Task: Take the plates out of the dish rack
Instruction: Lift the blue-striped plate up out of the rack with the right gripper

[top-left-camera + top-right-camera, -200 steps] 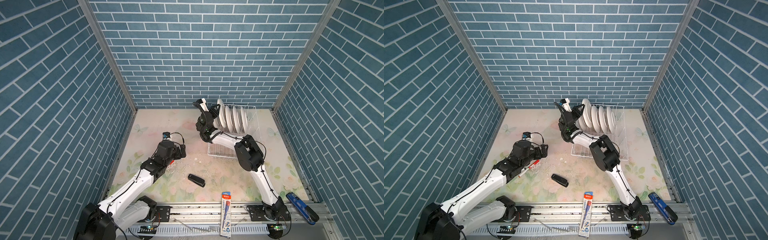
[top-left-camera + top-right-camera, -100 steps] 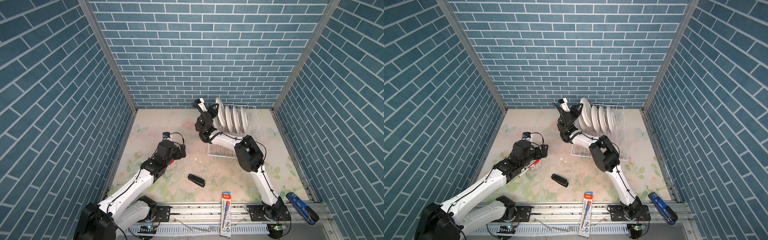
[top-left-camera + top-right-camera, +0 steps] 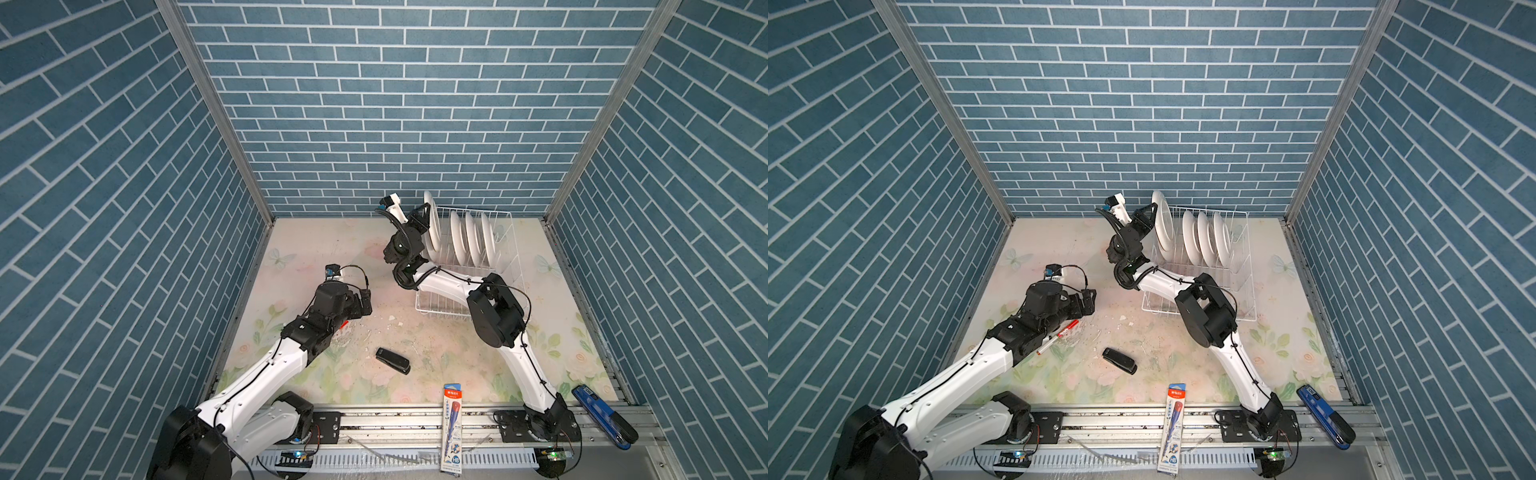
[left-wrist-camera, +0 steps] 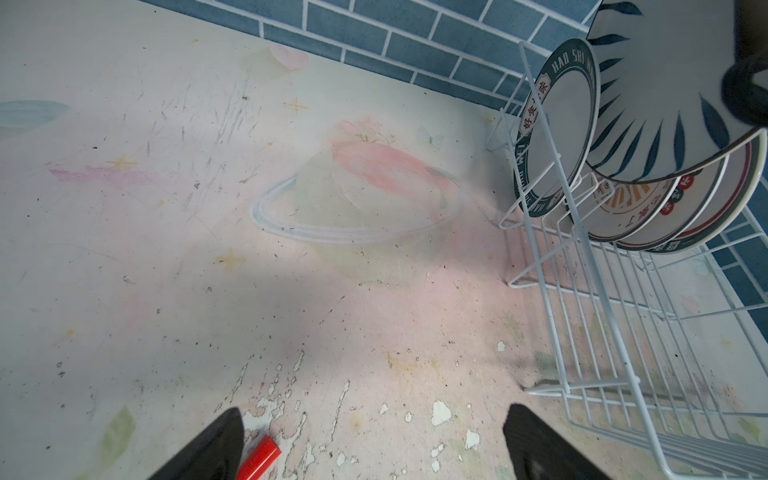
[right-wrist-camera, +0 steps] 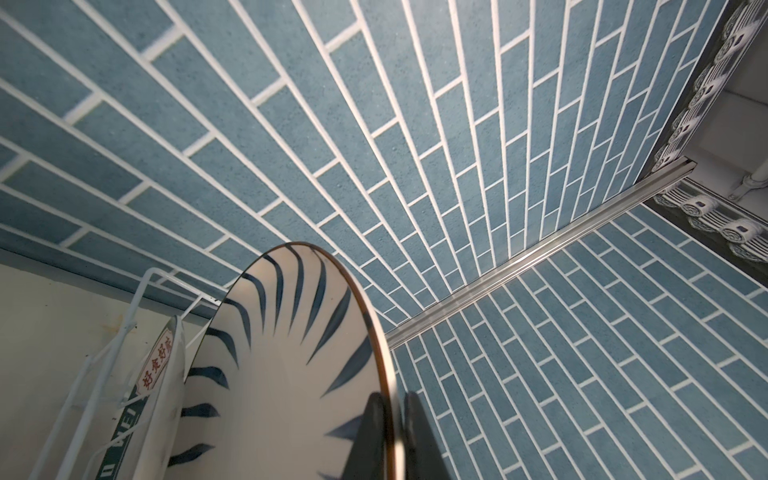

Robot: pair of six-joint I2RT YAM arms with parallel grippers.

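One striped plate (image 5: pixel 282 374) | rim clenched in right pincer (image 5: pixel 392 400) | left pincer (image 4: pixel 372 411) released | perhaps four plates (image 3: pixel 468 241) racked

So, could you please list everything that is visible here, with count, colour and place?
striped plate: one, white with dark stripes, held high at the rack's left end
other plates: about four, white, upright in the rack
rack: one, white wire, back right of the table
stapler: one, black, front middle
pen: one, red cap, by the left arm
pencil pack: one, red and blue, front rail
blue tool: one, front right corner
table: one, pale floral
right pincer: shut on the striped plate's rim
left pincer: open, over the table
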